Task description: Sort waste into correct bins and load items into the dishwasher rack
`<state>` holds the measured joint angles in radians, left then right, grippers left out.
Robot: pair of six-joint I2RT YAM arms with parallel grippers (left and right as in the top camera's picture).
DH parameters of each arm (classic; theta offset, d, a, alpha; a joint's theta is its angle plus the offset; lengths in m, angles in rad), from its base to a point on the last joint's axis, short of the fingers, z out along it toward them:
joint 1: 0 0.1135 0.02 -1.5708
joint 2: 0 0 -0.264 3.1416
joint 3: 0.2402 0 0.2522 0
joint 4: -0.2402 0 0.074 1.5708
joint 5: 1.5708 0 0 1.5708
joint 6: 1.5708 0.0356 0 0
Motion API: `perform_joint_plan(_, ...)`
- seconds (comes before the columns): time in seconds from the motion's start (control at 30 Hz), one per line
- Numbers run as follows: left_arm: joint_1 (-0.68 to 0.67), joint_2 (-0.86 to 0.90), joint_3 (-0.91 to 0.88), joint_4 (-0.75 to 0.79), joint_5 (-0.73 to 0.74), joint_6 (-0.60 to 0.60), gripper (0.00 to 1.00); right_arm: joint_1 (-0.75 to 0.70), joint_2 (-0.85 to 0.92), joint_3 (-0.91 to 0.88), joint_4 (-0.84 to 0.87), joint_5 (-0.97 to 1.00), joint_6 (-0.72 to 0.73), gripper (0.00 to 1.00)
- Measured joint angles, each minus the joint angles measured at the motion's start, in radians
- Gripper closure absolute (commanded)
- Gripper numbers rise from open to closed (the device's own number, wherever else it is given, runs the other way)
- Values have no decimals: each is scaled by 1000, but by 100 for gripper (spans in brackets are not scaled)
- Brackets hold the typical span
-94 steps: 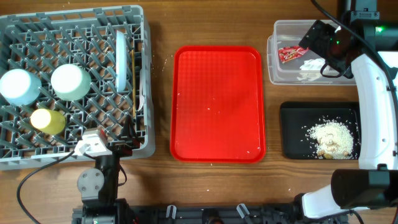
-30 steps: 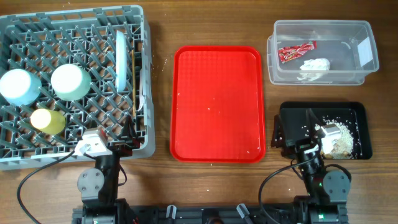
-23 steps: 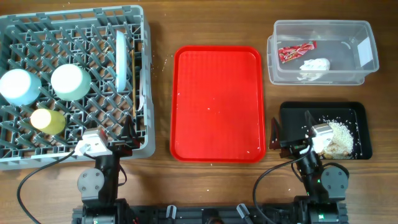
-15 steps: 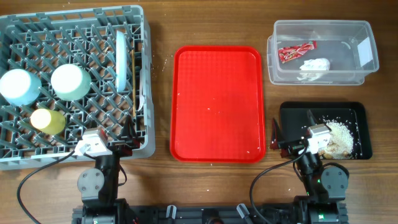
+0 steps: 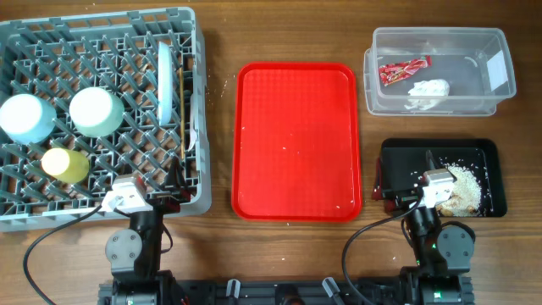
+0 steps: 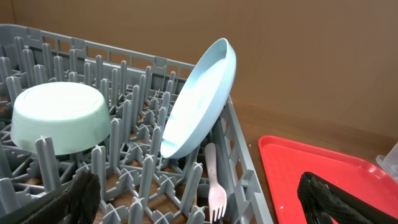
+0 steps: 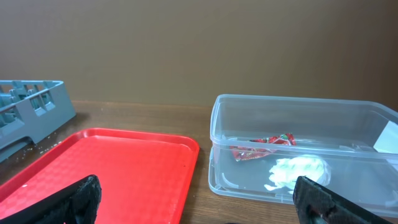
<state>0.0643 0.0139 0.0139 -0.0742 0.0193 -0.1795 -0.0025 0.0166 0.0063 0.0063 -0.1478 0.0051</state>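
Gaping: left claw [image 6: 198, 198], right claw [image 7: 196, 200] | pegged grey lattice rack [image 6: 241, 158] | smooth round plate [image 6: 199, 99] tilted | clear tub [image 7: 249, 127]

1. A clear plastic rectangular tub with rounded corners [image 7: 215, 134] stands on the brown wooden table [image 7: 137, 112], right of centre.
2. Inside it lie a small red printed wrapper [image 7: 261, 147] and, nearer the camera, a crumpled white scrap [image 7: 297, 172]; the two are close together.
3. A large flat red plastic tray [image 7: 106, 168] sits just beside the tub's left wall.
4. A corner of the grey plastic lattice rack [image 7: 31, 107] shows at far left.
5. The right gripper [image 7: 196, 190] has its black fingers [image 7: 78, 202] spread wide at the lower corners.
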Motion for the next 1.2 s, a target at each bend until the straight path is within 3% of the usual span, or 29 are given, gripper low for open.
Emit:
perform_joint_plan(0.77, 0, 0, 0, 0, -3, 6, 0, 0, 0, 0, 0, 1, 0, 0)
perform_joint_plan(1.2, 0, 0, 0, 0, 21, 217, 0, 0, 0, 0, 0, 3, 0, 0)
